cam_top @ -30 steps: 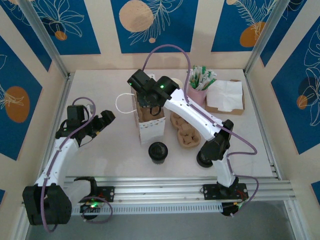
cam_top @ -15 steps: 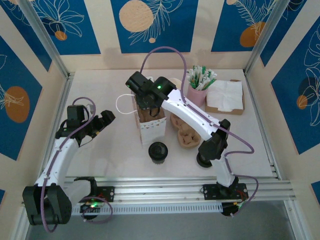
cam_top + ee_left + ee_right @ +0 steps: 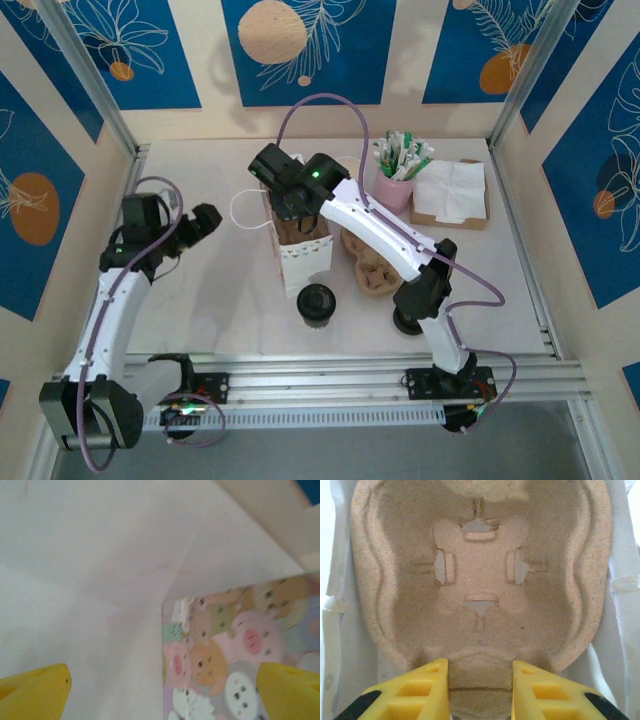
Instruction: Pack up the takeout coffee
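Overhead, the right gripper (image 3: 292, 203) hangs at the mouth of the gift bag (image 3: 303, 258) in mid-table. Its yellow fingers (image 3: 432, 687) are drawn partway in and pinch the narrow middle of a moulded pulp cup carrier (image 3: 480, 580) — the carrier sits down between the bag's white walls. The takeout coffee (image 3: 316, 303), black lid on, stands on the table (image 3: 220, 290) just at the bag's 6 o'clock, apart from both arms. At the bag's 9 o'clock the left gripper (image 3: 200, 225) hovers with its jaws spread wide and nothing between them — its wrist camera looks down on bare tabletop and the bag's cartoon-pig side. A second pulp carrier (image 3: 372, 265) lies at the bag's 3 o'clock.
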Controlling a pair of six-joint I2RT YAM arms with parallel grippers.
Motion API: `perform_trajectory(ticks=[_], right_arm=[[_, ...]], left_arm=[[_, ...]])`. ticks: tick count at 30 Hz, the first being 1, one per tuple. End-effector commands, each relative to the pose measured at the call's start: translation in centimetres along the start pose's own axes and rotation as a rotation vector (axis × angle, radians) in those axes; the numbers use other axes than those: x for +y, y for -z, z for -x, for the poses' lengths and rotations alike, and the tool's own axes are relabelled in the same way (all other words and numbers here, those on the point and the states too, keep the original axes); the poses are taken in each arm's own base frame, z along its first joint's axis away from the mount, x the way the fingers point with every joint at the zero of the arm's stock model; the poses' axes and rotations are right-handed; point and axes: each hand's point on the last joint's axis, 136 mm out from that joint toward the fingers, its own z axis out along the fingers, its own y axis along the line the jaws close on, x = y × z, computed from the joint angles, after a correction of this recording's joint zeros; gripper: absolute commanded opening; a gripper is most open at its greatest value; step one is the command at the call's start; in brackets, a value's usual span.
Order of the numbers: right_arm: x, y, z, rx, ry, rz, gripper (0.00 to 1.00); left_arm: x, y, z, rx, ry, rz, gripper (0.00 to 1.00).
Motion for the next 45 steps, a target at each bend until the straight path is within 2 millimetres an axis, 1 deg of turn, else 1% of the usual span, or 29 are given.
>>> perform_trajectory(ticks=[1, 4, 6, 9, 11, 16, 19, 21, 23, 24, 27, 30, 31, 32, 35, 39, 42, 45], right_arm=[[-0.3, 0.2, -1.0, 0.041, 0.018, 0.019, 0.30], [0.0, -0.9, -1.9, 0.086, 0.031, 0.022, 0.30], [0.1, -1.2, -2.4, 0.109, 0.047, 0.018, 0.30], [0.1, -1.1, -2.6, 0.116, 0.063, 0.009, 0.30], [0.2, -1.0, -2.7, 0.118, 0.068, 0.018, 0.30], [0.3, -0.7, -3.0, 0.140, 0.069, 0.046, 0.29], [0.3, -0.4, -3.0, 0.137, 0.064, 0.057, 0.29], [0.1, -0.3, -3.0, 0.137, 0.057, 0.060, 0.29], [-0.1, -0.3, -3.0, 0.137, 0.053, 0.060, 0.29], [-0.2, -0.3, -2.9, 0.137, 0.049, 0.059, 0.29], [-0.3, -0.3, -2.9, 0.139, 0.048, 0.056, 0.29], [-0.3, -0.1, -2.8, 0.134, 0.047, 0.060, 0.29], [-0.4, 0.0, -2.8, 0.133, 0.046, 0.060, 0.29], [-0.4, 0.1, -2.7, 0.129, 0.045, 0.062, 0.29], [-0.3, 0.3, -2.7, 0.125, 0.048, 0.069, 0.29], [-0.2, 0.1, -2.8, 0.134, 0.050, 0.069, 0.29], [-0.1, 0.1, -3.0, 0.139, 0.054, 0.073, 0.29], [-0.1, 0.1, -3.1, 0.142, 0.054, 0.071, 0.29]], left_arm=[[-3.1, 2.7, 3.6, -0.115, -0.062, -0.039, 0.94], [-5.6, 3.1, 5.4, -0.145, -0.058, -0.104, 0.92], [-6.4, 3.2, 6.2, -0.151, -0.064, -0.111, 0.91], [-7.4, 2.7, 6.7, -0.132, -0.074, -0.131, 0.88], [-8.6, 2.2, 6.6, -0.099, -0.098, -0.175, 0.87], [-12.1, 0.6, 5.3, -0.002, -0.222, -0.268, 0.87], [-13.7, -0.5, 5.0, 0.038, -0.293, -0.300, 0.86], [-14.3, -1.4, 4.8, 0.072, -0.317, -0.318, 0.85], [-14.7, -2.4, 4.5, 0.112, -0.329, -0.332, 0.77], [-14.9, -3.0, 4.2, 0.138, -0.328, -0.346, 0.74], [-15.3, -4.1, 2.9, 0.209, -0.357, -0.364, 0.73], [-15.1, -5.0, 2.2, 0.231, -0.413, -0.329, 0.73], [-14.9, -5.4, 2.0, 0.235, -0.424, -0.318, 0.75], [-14.6, -5.7, 2.0, 0.235, -0.429, -0.305, 0.77], [-13.9, -6.8, 2.3, 0.243, -0.431, -0.257, 0.77], [-13.8, -7.5, 2.3, 0.252, -0.430, -0.243, 0.79], [-13.2, -8.1, 2.5, 0.245, -0.426, -0.211, 0.78], [-12.9, -8.2, 2.7, 0.237, -0.427, -0.194, 0.79]])
